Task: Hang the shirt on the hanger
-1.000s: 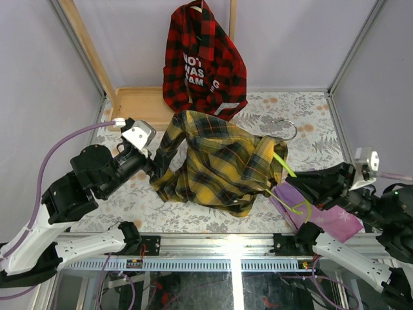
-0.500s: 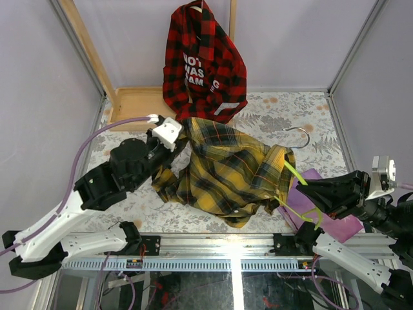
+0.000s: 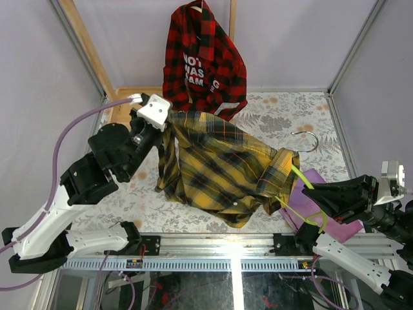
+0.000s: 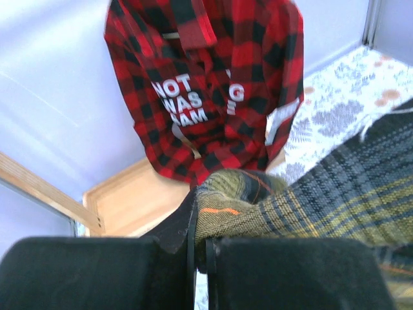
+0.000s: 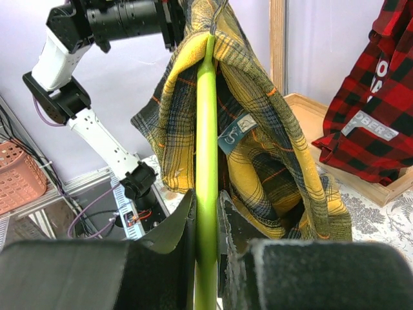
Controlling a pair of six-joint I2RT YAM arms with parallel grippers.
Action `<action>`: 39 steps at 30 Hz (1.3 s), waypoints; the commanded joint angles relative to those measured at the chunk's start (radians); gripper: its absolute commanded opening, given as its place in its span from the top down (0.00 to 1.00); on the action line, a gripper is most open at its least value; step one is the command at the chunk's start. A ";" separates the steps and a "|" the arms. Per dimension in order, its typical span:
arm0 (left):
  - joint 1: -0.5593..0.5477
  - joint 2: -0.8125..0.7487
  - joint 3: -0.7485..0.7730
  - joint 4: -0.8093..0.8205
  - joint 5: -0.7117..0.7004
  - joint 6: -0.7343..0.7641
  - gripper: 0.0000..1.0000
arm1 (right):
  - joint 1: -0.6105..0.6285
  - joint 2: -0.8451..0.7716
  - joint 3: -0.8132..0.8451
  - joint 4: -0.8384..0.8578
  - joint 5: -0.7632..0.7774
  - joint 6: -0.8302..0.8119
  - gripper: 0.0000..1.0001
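1. The left arm [image 3: 77,187] rises from its base at the near left with the elbow bent. Its forearm angles toward the far middle of the table [image 3: 271,110], and the wrist is held above the flowered surface, near the base of the wooden frame [image 3: 132,103].
2. The right arm [image 3: 361,258] lies low at the near right corner, with its wrist pointing left toward the middle.
3. The shirt [image 3: 219,161] is yellow and dark plaid with thin red lines. It is slung between the two grippers across the middle of the table, its top edge pulled fairly taut and the rest sagging in folds toward the near edge. Whether the lowest folds touch the surface cannot be told.
4. A red shirt [image 3: 203,58] with white lettering hangs at the back. Its hem is just beside the upper left end of the plaid shirt.
5. A purple cloth [image 3: 339,223] lies on the table under the right wrist.
6. The hanger [image 3: 301,175] is thin lime-green wire. One end is tucked inside the right end of the shirt. In the right wrist view the plaid cloth drapes over the wire [image 5: 206,129], with the collar label close beside it. The hook pokes out past the shirt on the far right.
7. The left gripper [image 3: 166,126] has its fingers pressed together and pinches a folded edge of the shirt [image 4: 310,200]. The cloth bunches right at the fingertips [image 4: 174,229].
8. The right gripper [image 3: 322,194] has its jaws almost together, clamped on the hanger's green wire, which runs straight up from between the fingers [image 5: 177,229].
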 commanded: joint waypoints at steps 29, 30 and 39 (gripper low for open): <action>0.219 0.096 0.154 -0.063 0.322 -0.091 0.36 | 0.002 -0.015 -0.057 0.238 0.014 0.011 1.00; 0.219 0.079 0.155 -0.062 0.310 -0.093 0.34 | 0.003 -0.008 -0.053 0.228 0.028 0.003 1.00; 0.219 0.035 0.207 -0.085 0.275 -0.104 0.27 | 0.003 0.040 -0.018 0.163 0.105 -0.044 1.00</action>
